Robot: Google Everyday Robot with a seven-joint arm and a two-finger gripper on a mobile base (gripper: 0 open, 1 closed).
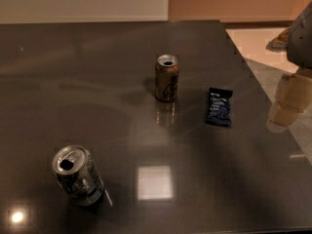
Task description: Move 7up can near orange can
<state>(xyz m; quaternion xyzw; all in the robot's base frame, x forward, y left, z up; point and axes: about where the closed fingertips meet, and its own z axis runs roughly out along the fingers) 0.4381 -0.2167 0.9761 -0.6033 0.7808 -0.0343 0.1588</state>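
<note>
- Jaws belong to the gripper [285, 108], which hangs at the far right of the view, well to the right of the orange can [166, 78] and a little nearer the camera than it. They are released. They hold neither can, since both cans stand on the table [97, 82].
- 7up can [78, 175]: well apart from the orange can, to its left and much nearer the camera. It stands upright with its opened silver top up, so its long axis runs vertical.
- Orange can: upright near the middle of the table, opened top up, with bare table all around its left and near sides.
- Dark blue snack packet [219, 107]: lies flat near the orange can, to its right and slightly nearer the camera, between that can and the gripper.
- Deciding relation: seen from the orange can, the 7up can and the gripper lie on opposite sides. The reach, as I judge it, must cross leftward past the packet and the orange can, clear of both, before the jaws can close around the upright 7up can's sides. Nothing of the task looks done yet.
</note>
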